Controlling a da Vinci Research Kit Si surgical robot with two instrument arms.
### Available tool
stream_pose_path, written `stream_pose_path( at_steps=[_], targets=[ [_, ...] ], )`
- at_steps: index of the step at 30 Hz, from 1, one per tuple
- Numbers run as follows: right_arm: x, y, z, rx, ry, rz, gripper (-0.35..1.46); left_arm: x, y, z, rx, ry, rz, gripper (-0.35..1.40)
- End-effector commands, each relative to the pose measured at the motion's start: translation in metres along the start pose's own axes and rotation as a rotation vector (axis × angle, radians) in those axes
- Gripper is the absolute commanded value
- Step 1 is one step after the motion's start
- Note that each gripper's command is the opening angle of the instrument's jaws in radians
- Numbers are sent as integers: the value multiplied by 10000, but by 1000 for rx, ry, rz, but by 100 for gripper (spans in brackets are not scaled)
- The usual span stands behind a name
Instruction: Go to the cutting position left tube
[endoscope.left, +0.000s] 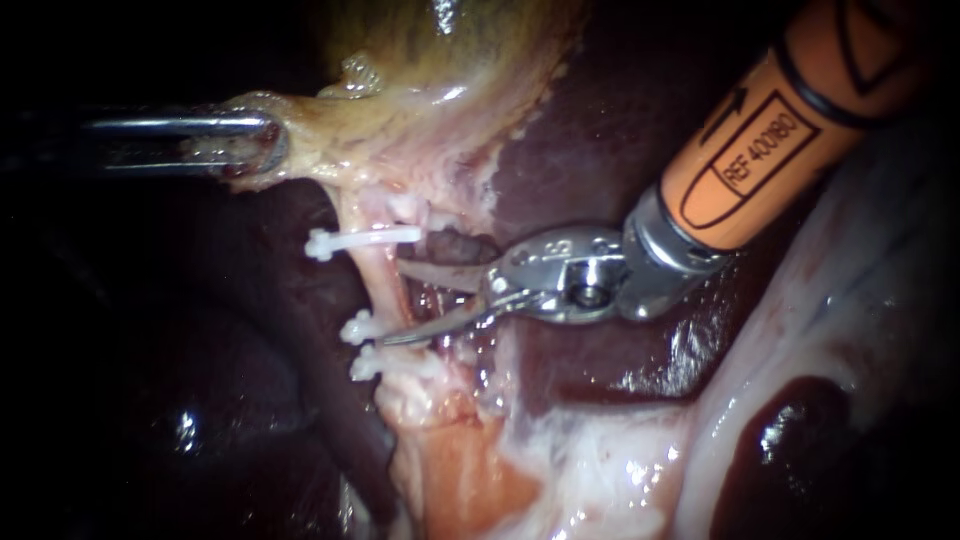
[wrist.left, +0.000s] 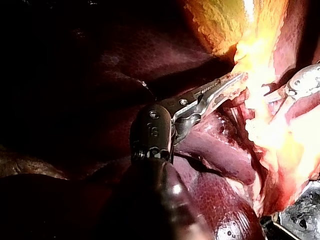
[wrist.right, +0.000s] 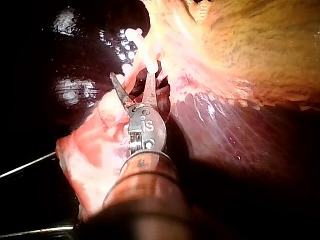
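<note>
The main risk we see is the cut landing in the wrong place. The right instrument (endoscope.left: 395, 300) has its bladed pincer standing open just past the lone clip (endoscope.left: 365, 240), on the side facing the pair of clips (endoscope.left: 357, 327). Its lower blade lies about as close to that pair as its upper blade does to the lone clip. If it closes from here, we think it could scrape a clip or leave a stump too short to hold one. We cannot tell whether the tips reach right across the clipped tube (endoscope.left: 372, 285). If they fall short, the bite would sever only part of it, and if they run too deep they could catch the dark liver (endoscope.left: 600, 350) behind. On the far side of the lone clip, the pincer of the left instrument (endoscope.left: 270, 150) is clamped on the pale fringe of the gallbladder (endoscope.left: 450, 50). Should that hold slip, we judge the strand would go slack and shift against the blades. The tube runs from the lone clip to the pair as a thin, pale pink, wet strand that looks stretched. Whitish wisps cling to its edges, and it broadens into fleshier tissue beyond the pair.
</note>
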Motion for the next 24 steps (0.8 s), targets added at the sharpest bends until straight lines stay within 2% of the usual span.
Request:
stream_pose_path(
  at_steps=[1,7,11,17,24],
  targets=[
    [1,1,3,7,11,5,143,0,0,0,1,0,0,-35],
    [17,6,23,51,102,50,145,0,0,0,1,0,0,-35],
    [25,2,29,84,148,65,145,0,0,1,1,1,-1,-35],
    [43,-16,27,146,205,103,145,1,0,4,2,1,-1,-35],
    [68,-45,19,240,257,121,145,1,0,3,2,1,-1,-35]
  ],
)
